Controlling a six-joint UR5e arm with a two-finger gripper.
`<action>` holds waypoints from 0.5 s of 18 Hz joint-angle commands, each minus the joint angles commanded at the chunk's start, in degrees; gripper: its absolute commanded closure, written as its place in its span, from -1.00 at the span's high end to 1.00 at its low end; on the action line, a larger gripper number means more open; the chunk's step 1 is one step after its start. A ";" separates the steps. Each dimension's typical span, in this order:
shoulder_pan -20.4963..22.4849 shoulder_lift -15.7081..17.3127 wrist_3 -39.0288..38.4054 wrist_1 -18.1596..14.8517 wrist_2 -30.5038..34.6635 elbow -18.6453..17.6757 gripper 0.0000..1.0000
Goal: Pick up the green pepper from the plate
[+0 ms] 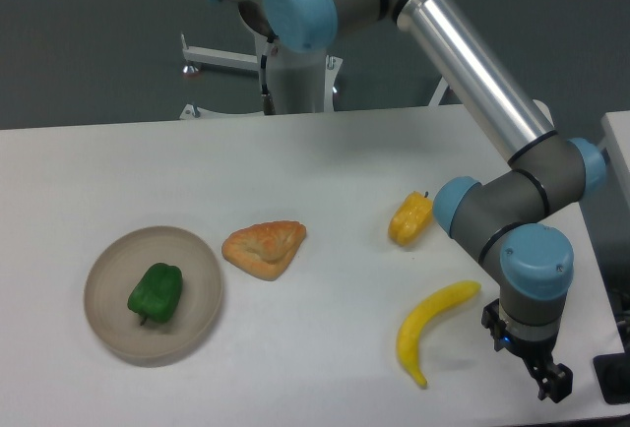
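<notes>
The green pepper (156,292) lies on its side inside the plate (106,326), a little right of the dish's middle, its short stem pointing toward the near rim and its glossy skin catching a pale highlight. The plate sits on the left part of the white table (325,161), near the front edge. Just beside the plate's right rim, up and to the right, lies a golden-brown pastry (264,248), roughly triangular, apart from the dish. Farther right, past the middle of the table, a small yellow-orange pepper (409,218) rests with its stem end up and to the right. Below it, near the front right, a yellow banana (429,327) curves from upper right down to a tip at the front. The gripper (547,382) hangs at the far right front corner of the table, just right of the banana and well apart from the green pepper, pointing downward with nothing visible between its fingers; the fingers are spread open. The silver and blue-jointed arm (472,63) slants down to it from the upper left.
</notes>
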 joint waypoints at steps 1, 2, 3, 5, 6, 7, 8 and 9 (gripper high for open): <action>0.00 0.00 0.00 0.00 -0.09 -0.17 1.00; 0.00 0.09 -0.09 0.00 -0.26 -0.18 1.00; 0.00 0.26 -0.09 0.00 -0.26 -0.26 1.00; -0.26 0.70 -0.70 -0.09 -0.35 -0.88 1.00; -0.52 0.96 -0.88 -0.17 -0.35 -1.23 1.00; -0.61 1.92 -1.14 -0.52 -0.35 -2.45 1.00; -0.70 2.80 -1.75 -0.53 -0.44 -3.50 1.00; -0.88 3.60 -2.98 -0.61 -0.44 -4.56 1.00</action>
